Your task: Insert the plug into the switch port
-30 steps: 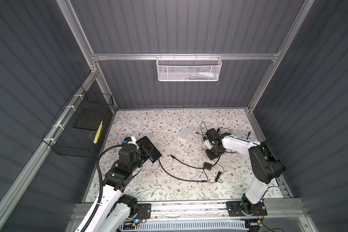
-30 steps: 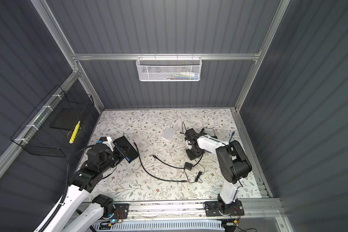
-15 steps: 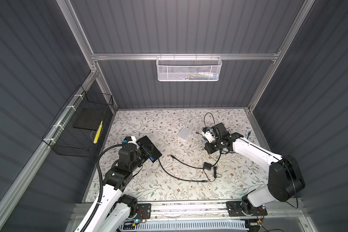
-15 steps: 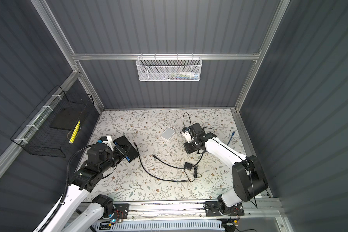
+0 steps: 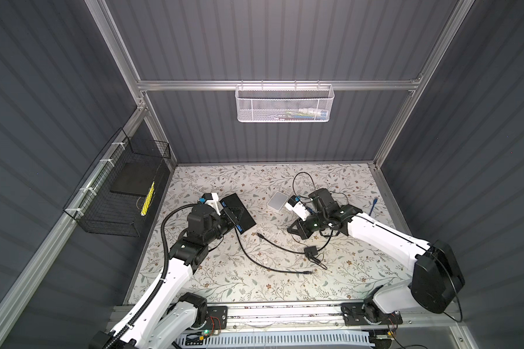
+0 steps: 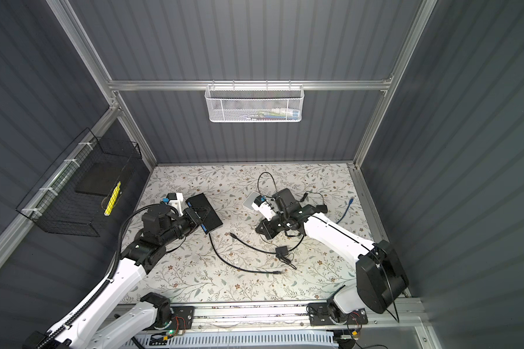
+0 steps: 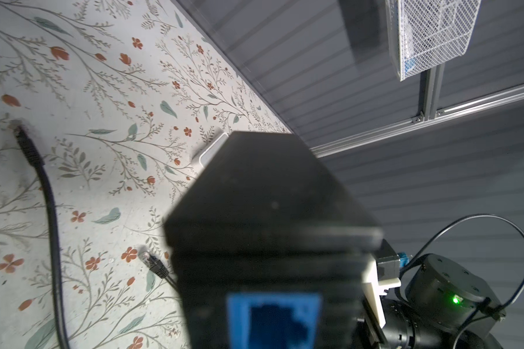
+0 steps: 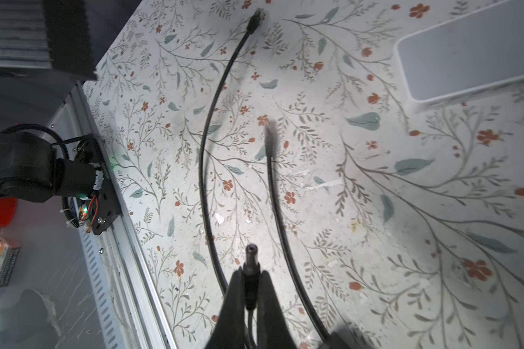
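In both top views the left arm (image 5: pixel 176 272) reaches forward from its base with the elbow bent, and the left gripper (image 5: pixel 234 214) is clamped on the switch (image 5: pixel 247 220). The right arm (image 5: pixel 381 238) stretches low toward the middle (forearm nearly level), with the right gripper (image 8: pixel 248 282) pinched closed on the plug (image 8: pixel 250 256).

Switch (image 5: pixel 233 201) sits at nine o'clock of the white box (image 5: pixel 277 200); adapter (image 5: pixel 311 250) lies at its five o'clock, on the surface (image 5: pixel 224 272).

Right arm (image 5: pixel 381 238) unfolded, elbow swung out toward right front corner, right gripper (image 5: pixel 292 231) with plug (image 8: pixel 250 256) edged leftward, now aimed left, thin cable (image 5: pixel 293 184) loop standing taller behind
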`<state>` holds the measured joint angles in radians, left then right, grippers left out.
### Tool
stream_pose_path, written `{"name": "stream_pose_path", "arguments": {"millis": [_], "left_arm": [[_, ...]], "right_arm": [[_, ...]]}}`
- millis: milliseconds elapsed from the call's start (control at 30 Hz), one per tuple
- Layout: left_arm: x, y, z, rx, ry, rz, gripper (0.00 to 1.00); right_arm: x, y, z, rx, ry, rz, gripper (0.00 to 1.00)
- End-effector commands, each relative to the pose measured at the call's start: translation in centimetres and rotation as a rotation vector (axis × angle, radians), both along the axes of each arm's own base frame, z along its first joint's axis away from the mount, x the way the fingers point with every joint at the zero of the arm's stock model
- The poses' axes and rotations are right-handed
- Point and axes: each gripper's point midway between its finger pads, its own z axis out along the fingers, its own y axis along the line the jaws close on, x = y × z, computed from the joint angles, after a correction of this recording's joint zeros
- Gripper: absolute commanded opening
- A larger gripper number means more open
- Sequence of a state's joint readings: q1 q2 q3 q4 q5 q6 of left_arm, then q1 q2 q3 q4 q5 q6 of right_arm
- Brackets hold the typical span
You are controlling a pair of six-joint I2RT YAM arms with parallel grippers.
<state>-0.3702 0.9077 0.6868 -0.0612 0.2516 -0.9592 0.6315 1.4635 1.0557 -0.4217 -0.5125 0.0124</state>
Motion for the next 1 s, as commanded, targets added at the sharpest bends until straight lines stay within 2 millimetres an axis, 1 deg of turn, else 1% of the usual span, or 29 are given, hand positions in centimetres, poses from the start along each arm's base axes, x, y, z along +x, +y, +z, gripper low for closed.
{"name": "stream_pose_path", "arguments": {"millis": [0, 33, 100, 200, 367, 700, 967], "left_arm": [[0.8, -1.2, 4.4, -0.047, -0.143, -0.064, 0.00], [1.0, -1.4, 4.3, -0.052, -0.143, -0.068, 0.00], [1.2, -1.9, 4.2, -0.073, -0.141, -0.092, 0.00], [1.5, -2.4, 4.2, -0.091, -0.146, -0.106, 0.00], [1.7, -2.8, 4.4, -0.102, -0.152, -0.125, 0.00], [1.8, -3.0, 4.0, -0.105, -0.146, -0.134, 0.00], [1.8, -3.2, 4.4, -0.115, -0.151, -0.144, 0.00]], "right_arm": [[-0.6, 2.5, 2.3, 0.068, -0.007, 0.040, 0.00], [-0.5, 3.5, 3.1, 0.100, -0.026, 0.050, 0.00], [-1.1, 4.8, 3.8, 0.125, -0.025, 0.068, 0.00], [-1.9, 6.3, 4.3, 0.138, -0.024, 0.085, 0.00], [-2.6, 8.0, 5.1, 0.158, -0.027, 0.113, 0.00], [-2.8, 9.9, 6.4, 0.184, -0.044, 0.148, 0.00], [-2.7, 10.5, 6.6, 0.191, -0.043, 0.148, 0.00]]}}
